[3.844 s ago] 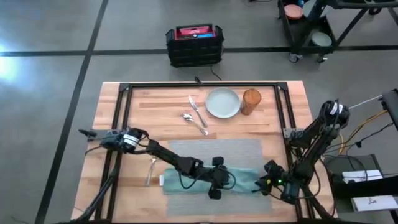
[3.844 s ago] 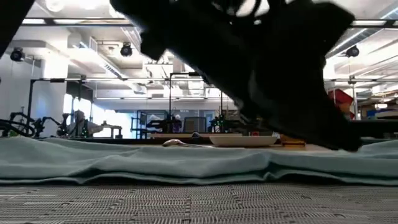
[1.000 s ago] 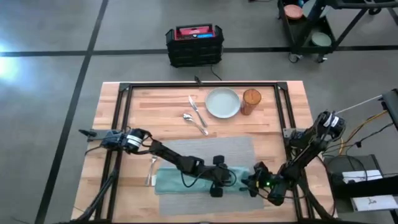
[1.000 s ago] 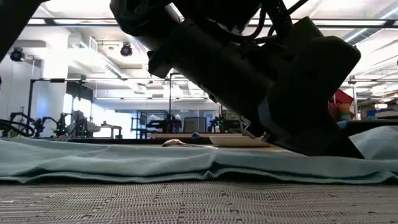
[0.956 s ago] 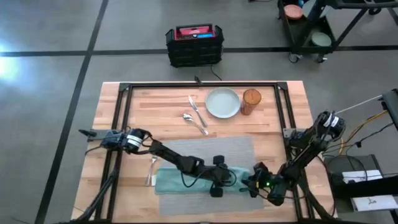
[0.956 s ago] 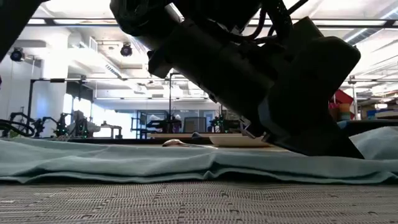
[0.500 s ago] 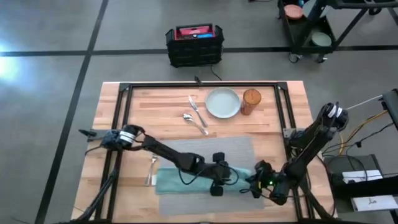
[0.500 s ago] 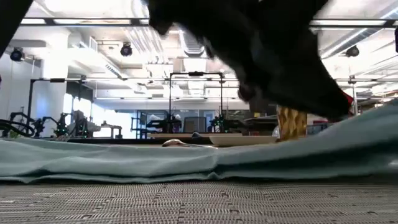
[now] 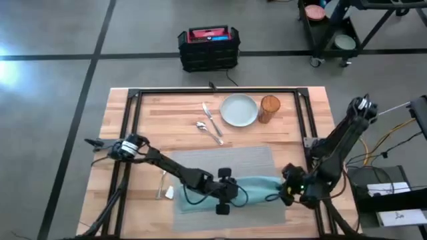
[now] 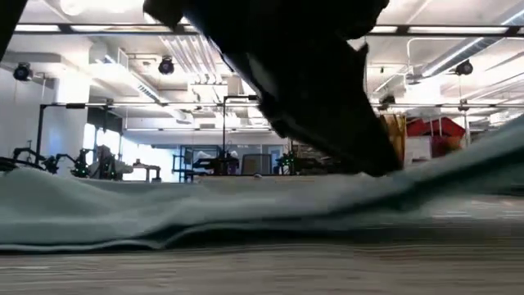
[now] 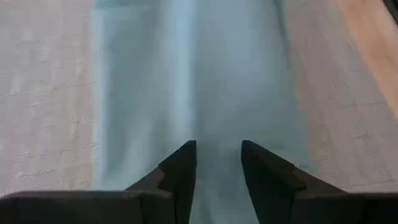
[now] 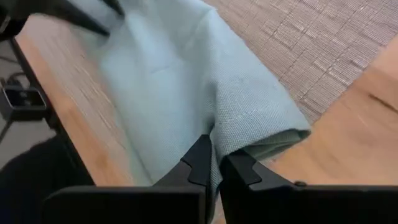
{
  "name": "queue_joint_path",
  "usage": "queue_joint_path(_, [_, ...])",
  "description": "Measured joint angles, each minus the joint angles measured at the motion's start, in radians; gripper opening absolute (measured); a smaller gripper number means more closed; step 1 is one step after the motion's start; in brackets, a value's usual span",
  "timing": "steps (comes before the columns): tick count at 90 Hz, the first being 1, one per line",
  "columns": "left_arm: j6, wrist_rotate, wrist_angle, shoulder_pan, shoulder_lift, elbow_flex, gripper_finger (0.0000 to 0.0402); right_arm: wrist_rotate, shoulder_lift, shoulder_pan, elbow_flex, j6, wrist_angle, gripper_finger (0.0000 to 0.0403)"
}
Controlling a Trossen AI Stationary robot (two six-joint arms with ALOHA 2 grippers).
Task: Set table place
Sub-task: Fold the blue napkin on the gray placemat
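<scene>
Lower left in the high view, the fork [image 9: 161, 183] lies on bare table [image 9: 127, 143]. At lower centre the left gripper [image 9: 223, 193] hovers parted, empty, over the napkin [image 9: 250, 189] on the mat [image 9: 233, 160]. Lower right, the right gripper [image 9: 288, 189] is clamped on the napkin's end. Knife [image 9: 210, 119], spoon [image 9: 208, 131], plate [image 9: 239, 110], glass [image 9: 269, 109] — all unplaced, upper centre; most is judged left.

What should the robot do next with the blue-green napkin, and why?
Probably the right gripper should keep its hold and draw the napkin flat. Its jaws pinch a bunched corner, and the cloth lies rumpled across the placemat. The left gripper, jaws apart, sits over the middle to steady it.
</scene>
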Motion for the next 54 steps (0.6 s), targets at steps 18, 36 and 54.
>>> queue_joint_path(18, [-0.015, 0.034, 0.159, 0.001, 0.007, -0.085, 0.0114, -0.022, -0.023, 0.000, 0.000, 0.033, -0.052, 0.0000])
queue_joint_path(36, [-0.024, 0.039, 0.173, 0.003, 0.019, -0.098, 0.0114, 0.062, -0.020, -0.024, 0.000, 0.023, 0.039, 0.0000])
queue_joint_path(54, [-0.024, 0.035, 0.181, 0.007, 0.019, -0.100, 0.0114, 0.210, -0.009, -0.081, 0.000, -0.144, 0.307, 0.0000])
